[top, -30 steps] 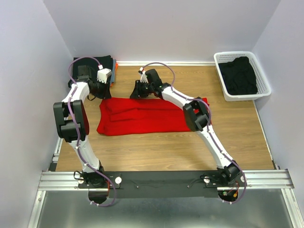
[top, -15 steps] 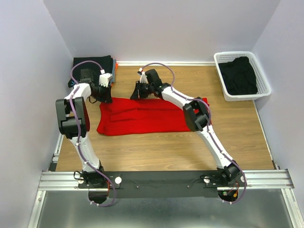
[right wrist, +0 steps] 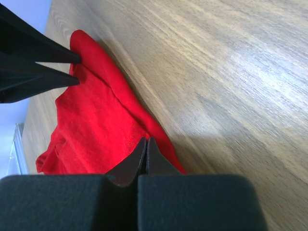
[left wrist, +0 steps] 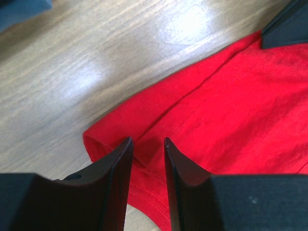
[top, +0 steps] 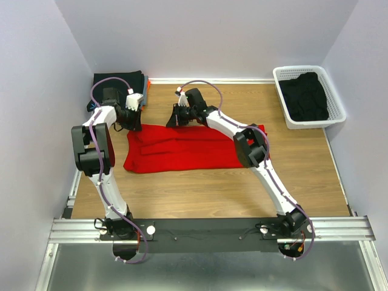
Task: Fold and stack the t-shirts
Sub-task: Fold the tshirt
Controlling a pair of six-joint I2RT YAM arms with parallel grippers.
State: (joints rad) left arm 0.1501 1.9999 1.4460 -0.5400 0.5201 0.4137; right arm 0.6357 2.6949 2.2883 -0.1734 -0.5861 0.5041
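The red t-shirt [top: 188, 148] lies on the wooden table, folded into a long strip. My left gripper [top: 134, 123] is at its far left corner. In the left wrist view its jaws [left wrist: 147, 142] are slightly open and straddle a raised fold of the red cloth [left wrist: 231, 110]. My right gripper [top: 176, 121] is at the shirt's far edge. In the right wrist view it [right wrist: 146, 141] is shut, tips on the edge of the red shirt [right wrist: 91, 125]. Folded black t-shirts [top: 121, 79] are stacked at the far left corner. Another black t-shirt [top: 306, 97] lies crumpled in the basket.
A white lattice basket [top: 336, 97] stands at the far right against the wall. Orange and blue cloth edges [top: 147, 96] show beside the black stack. Walls close the table on the left, back and right. Bare wood [top: 200, 188] lies in front of the red shirt.
My left gripper has come down from beside the black stack onto the red shirt's far left corner. The right gripper and the shirt have stayed put.
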